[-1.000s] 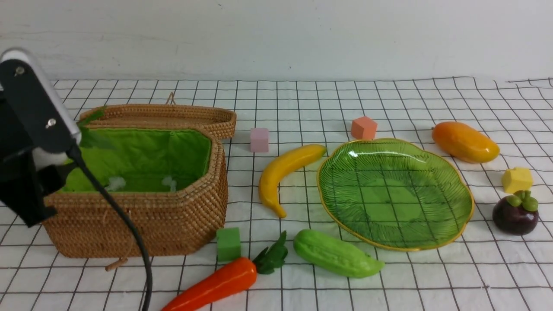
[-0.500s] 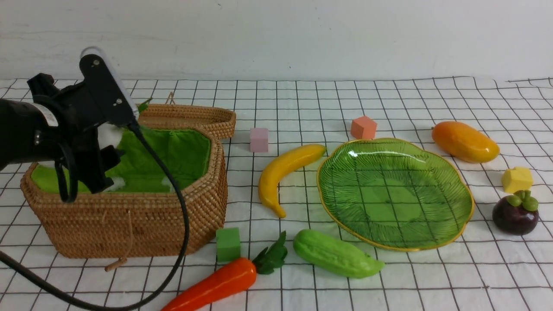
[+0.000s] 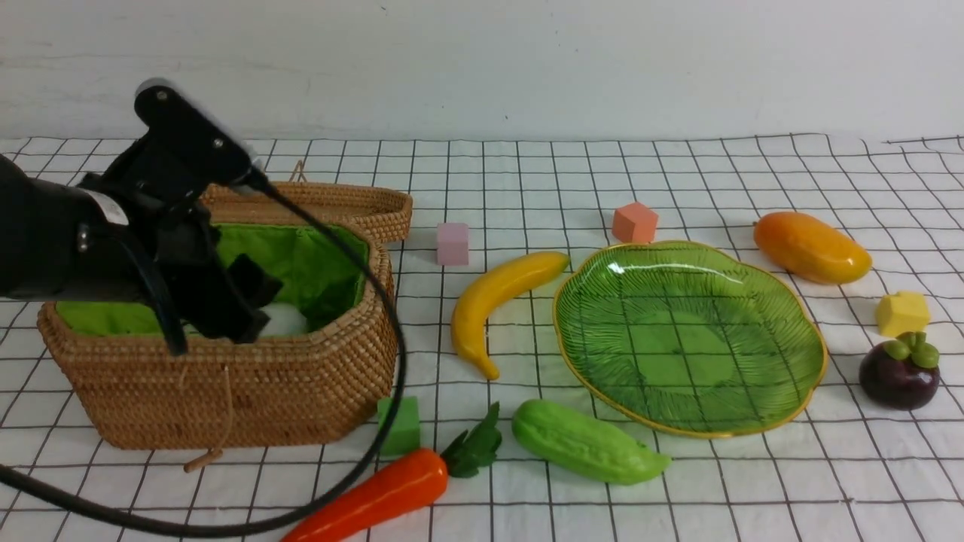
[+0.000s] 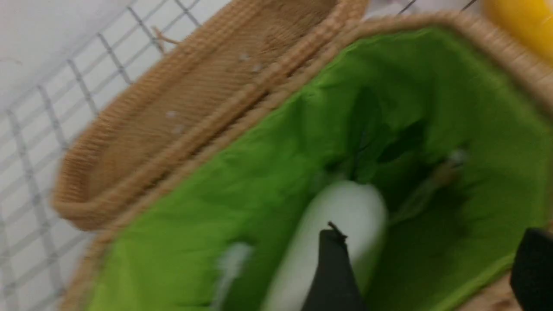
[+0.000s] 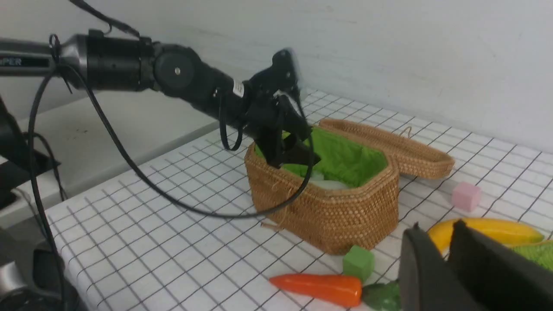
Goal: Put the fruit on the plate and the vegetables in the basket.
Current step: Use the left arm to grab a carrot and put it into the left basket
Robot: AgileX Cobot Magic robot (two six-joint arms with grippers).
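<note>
White radish (image 4: 341,216) lies inside the basket (image 3: 301,391) on the green lining, near the desk's left edge. The left gripper (image 4: 432,259) hangs over it with jaws apart, one finger beside the radish and nothing clamped. Judged step: release and withdrawal. A straight lift clear of the wicker rim is advised before moving to the carrot (image 3: 376,493) at the front edge. The right gripper (image 5: 445,246) appears slightly open and empty.

All 3 views share the basket (image 3: 226,391).
</note>
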